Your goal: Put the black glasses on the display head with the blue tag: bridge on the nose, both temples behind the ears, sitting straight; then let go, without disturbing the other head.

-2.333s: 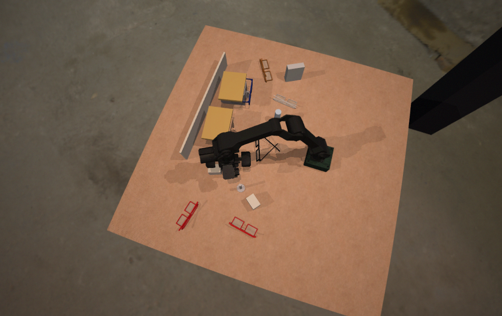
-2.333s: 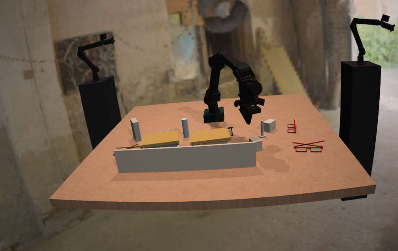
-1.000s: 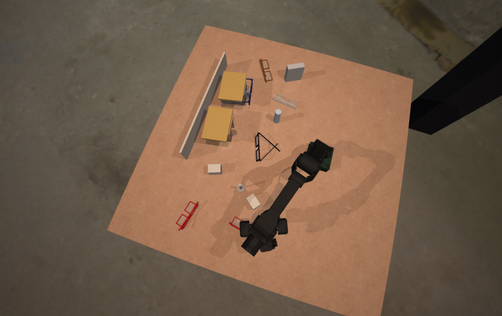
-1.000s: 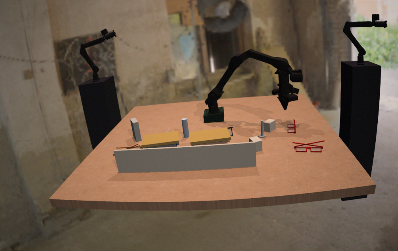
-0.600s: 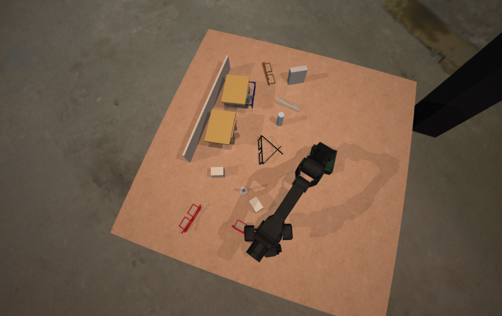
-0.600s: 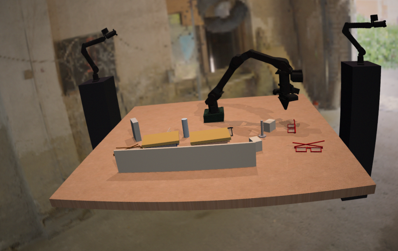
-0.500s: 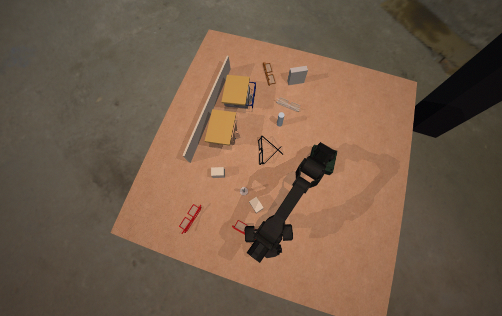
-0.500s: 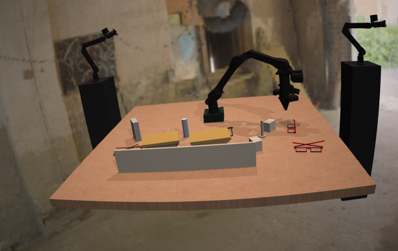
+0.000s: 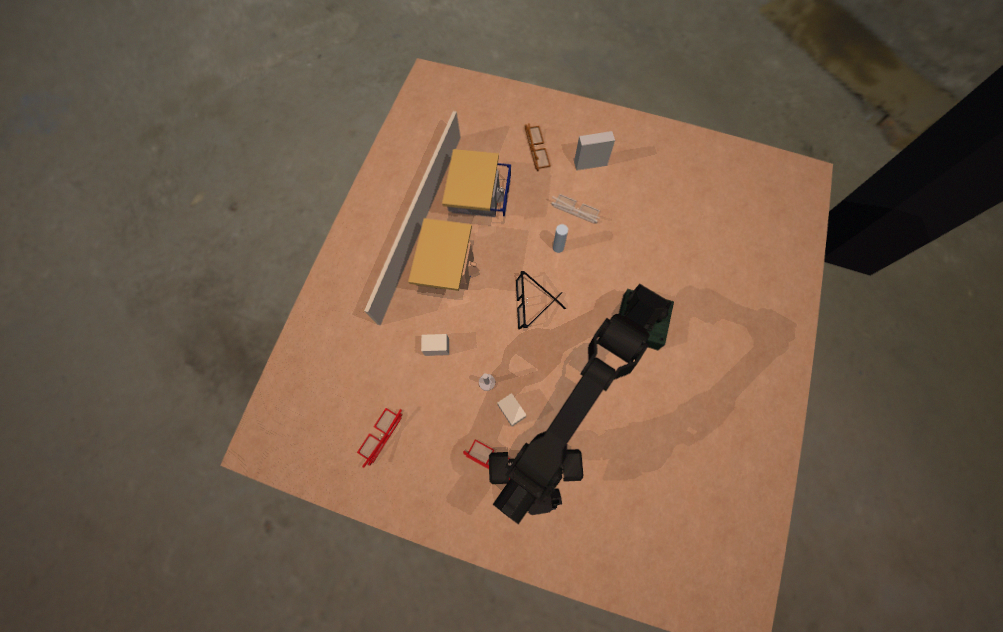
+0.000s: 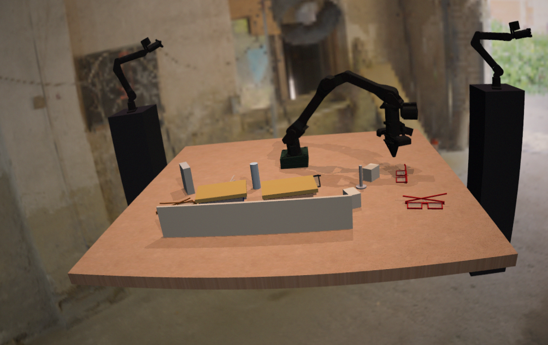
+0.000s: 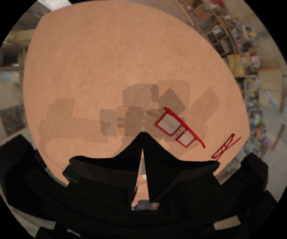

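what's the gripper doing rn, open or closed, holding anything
Gripper: closed, nothing between its fingers, up above the table near a pair of red glasses.

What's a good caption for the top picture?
Black robot arm stretches over red glasses while black glasses wait on the table.

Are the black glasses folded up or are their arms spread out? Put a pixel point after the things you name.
Spread out: in the top view, the black glasses [image 9: 521, 300] have both arms reaching back from the frame, slanting inward until they cross near the tips.
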`<state>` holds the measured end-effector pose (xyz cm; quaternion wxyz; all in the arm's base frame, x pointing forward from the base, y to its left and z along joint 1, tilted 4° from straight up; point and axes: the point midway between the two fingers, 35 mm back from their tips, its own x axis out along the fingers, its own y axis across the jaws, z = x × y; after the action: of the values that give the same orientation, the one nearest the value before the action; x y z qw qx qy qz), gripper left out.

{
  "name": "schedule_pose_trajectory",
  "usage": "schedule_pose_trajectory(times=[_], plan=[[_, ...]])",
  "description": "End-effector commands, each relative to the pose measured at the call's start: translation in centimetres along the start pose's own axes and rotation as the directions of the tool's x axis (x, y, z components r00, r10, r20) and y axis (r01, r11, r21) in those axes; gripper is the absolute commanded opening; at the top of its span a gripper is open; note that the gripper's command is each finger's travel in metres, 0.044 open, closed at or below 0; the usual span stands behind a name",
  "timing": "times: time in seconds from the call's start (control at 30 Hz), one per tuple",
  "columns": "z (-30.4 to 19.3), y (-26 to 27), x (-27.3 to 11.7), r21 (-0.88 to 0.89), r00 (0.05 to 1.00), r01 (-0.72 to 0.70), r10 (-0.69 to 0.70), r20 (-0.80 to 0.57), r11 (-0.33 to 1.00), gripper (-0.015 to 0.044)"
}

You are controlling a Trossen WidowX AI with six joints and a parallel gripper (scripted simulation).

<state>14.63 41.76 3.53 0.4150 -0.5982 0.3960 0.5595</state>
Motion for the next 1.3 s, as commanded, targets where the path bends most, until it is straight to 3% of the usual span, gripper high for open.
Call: schedule_pose_trajectory(times=[0.0,0.5,1.27], plan=[[-0.1,0.1,0.9,0.001,1.000,-0.003,0.003,-0.008,1.000,0.0000],[-0.3,0.2,3.2,0.001,1.000,-0.003,0.003,-0.009,1.000,0.0000],[-0.2,-0.7,3.2,0.001,1.000,-0.002,0.002,-0.008,1.000,0.0000]])
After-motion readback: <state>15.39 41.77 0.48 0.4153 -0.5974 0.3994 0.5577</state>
